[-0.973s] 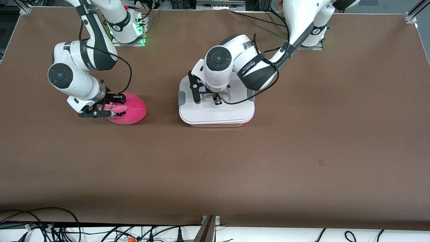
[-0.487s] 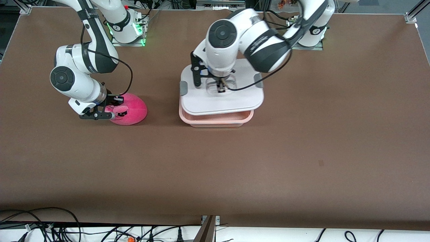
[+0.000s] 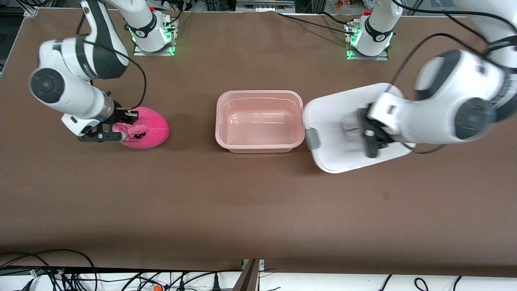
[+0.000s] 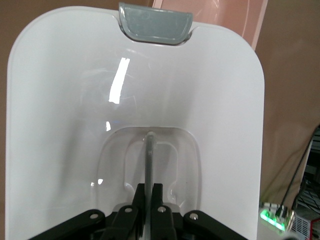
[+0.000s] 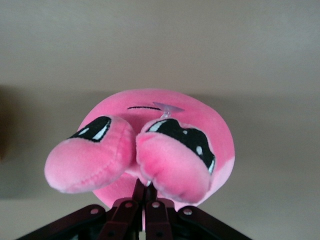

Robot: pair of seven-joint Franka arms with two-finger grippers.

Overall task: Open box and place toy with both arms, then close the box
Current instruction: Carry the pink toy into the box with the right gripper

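box (image 3: pixel 259 121) open, table centre. left gripper (image 3: pixel 368 135) clamps lid (image 3: pixel 343 129) by handle, at box's 3 o'clock. right gripper (image 3: pixel 118 131) pinches toy (image 3: pixel 145 128), at 9 o'clock. left: place, close.

White arms (image 3: pixel 76 87), black joint bands.

The box (image 3: pixel 259 121) is translucent pink plastic, glossy, with light streaks on its smooth floor. Its lid (image 4: pixel 135 115) is smooth white plastic with a shiny glare stripe, a matt grey clip (image 4: pixel 155 22) and a clear handle (image 4: pixel 149 155). The toy (image 5: pixel 155 150) is soft pink plush with stitched seams. The desk (image 3: pixel 258 210) is matt brown. The black fingers (image 4: pixel 156 200) look matt.
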